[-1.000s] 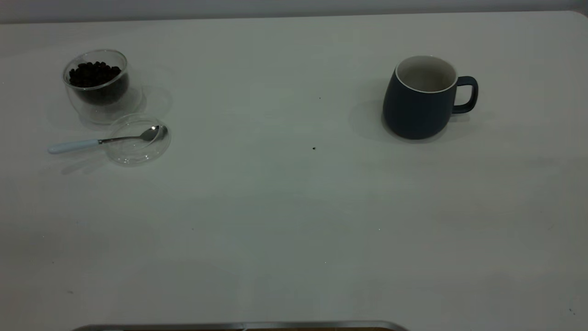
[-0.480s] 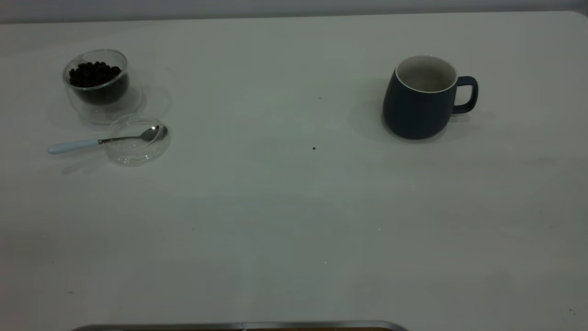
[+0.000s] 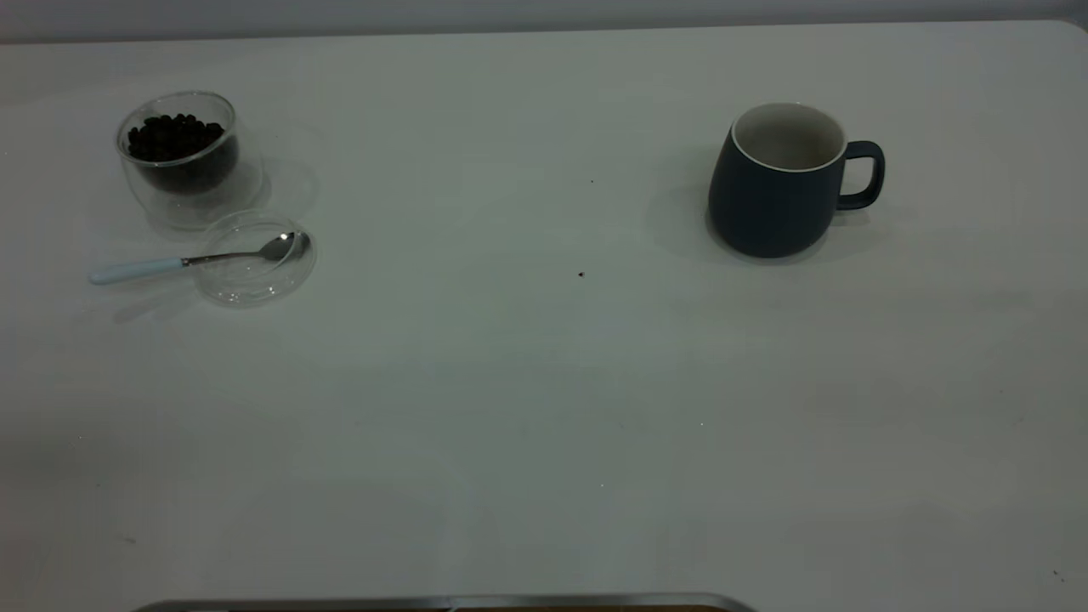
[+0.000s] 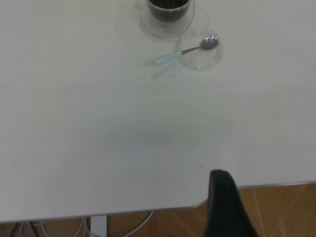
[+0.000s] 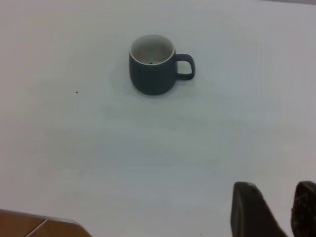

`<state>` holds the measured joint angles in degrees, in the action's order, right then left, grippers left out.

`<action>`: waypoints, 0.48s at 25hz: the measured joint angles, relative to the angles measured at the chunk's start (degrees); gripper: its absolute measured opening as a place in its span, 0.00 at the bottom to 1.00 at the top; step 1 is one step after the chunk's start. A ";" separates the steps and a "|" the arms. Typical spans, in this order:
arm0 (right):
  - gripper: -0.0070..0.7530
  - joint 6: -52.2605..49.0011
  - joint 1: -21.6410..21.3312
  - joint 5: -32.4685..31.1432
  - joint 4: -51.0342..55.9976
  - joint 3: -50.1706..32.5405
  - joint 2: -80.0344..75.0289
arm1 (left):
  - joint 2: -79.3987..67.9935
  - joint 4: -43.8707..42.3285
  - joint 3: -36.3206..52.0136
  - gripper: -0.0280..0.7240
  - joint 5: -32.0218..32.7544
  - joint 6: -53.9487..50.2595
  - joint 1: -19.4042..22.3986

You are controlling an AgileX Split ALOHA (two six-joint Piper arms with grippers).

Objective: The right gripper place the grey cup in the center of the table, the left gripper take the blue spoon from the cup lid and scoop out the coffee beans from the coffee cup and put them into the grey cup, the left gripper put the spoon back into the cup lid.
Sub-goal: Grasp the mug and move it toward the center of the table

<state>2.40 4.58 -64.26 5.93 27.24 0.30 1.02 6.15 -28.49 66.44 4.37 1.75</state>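
The grey cup (image 3: 778,183) is standing upright on the right half of the tabletop (image 3: 527,408), toward the far side, with its loop handle pointing right, away from the centre. It is sitting well apart from the central area it has to reach, so by this inspector's judgement the first step is not yet done. The right hand (image 5: 276,212) is showing only in its own wrist view, as two dark fingers with a gap between them, parted and gripping nothing; it is hanging over the near side of the tabletop with the cup well ahead of it on the far side. The right arm is clearly the nearer one to the cup, and the coming reach is likely running from near to far, then a carry leftward to centre. The left hand (image 4: 224,207) is showing as a single dark tip at the near edge; it is open. On the far left, the coffee cup (image 3: 180,157) is holding the coffee beans (image 3: 174,136), and just beside it the blue spoon (image 3: 195,259) is lying with its bowl in the cup lid (image 3: 255,259), handle pointing left.
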 joint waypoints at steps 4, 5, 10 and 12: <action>0.40 1.36 0.00 1.09 4.02 0.24 -2.47 | 0.00 0.00 0.00 0.70 0.00 -0.06 0.00; 0.44 2.32 0.00 2.25 5.24 0.34 -4.10 | 0.00 0.00 0.00 0.70 0.00 -0.06 0.00; 0.67 11.01 0.00 11.97 8.87 0.82 -17.37 | 0.00 0.00 0.00 0.70 0.00 -0.06 0.00; 0.73 17.03 0.00 17.25 9.15 0.87 -24.03 | 0.00 0.00 0.00 0.70 0.00 -0.06 0.00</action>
<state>19.44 4.58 -47.00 15.08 28.11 -23.72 1.02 6.15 -28.49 66.44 4.31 1.75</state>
